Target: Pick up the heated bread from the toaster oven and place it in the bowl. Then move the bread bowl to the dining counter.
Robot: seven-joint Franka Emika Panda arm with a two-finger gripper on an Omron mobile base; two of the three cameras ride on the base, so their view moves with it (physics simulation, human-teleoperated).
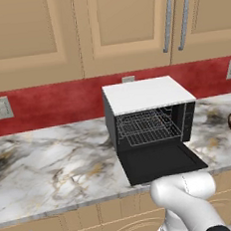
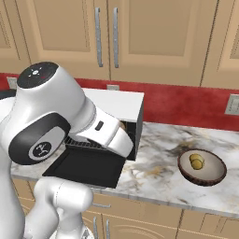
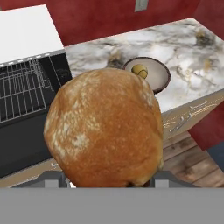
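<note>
Hand view: tool (image 3: 109, 181) clamps the bread (image 3: 105, 127) between its tips.

Oven (image 1: 147, 117) sits at the back of the desk (image 1: 57, 163), its door (image 1: 159, 162) dropped flat and reaching the front edge, blocking low passage there. Oven rack (image 1: 146, 127) bare, cavity open from the front. Wide bare marble left of the oven, free to the wall. Right of the oven, a clear strip of desk before the bowl (image 2: 202, 166), which stands well apart from the oven. Bowl already holds a small yellowish lump (image 2: 196, 161), taking some room. Cabinets (image 1: 124, 26) overhang above, limiting height near the wall. Bread (image 3: 105, 127) in the jaws hangs over the front edge, bowl beyond it.
</note>
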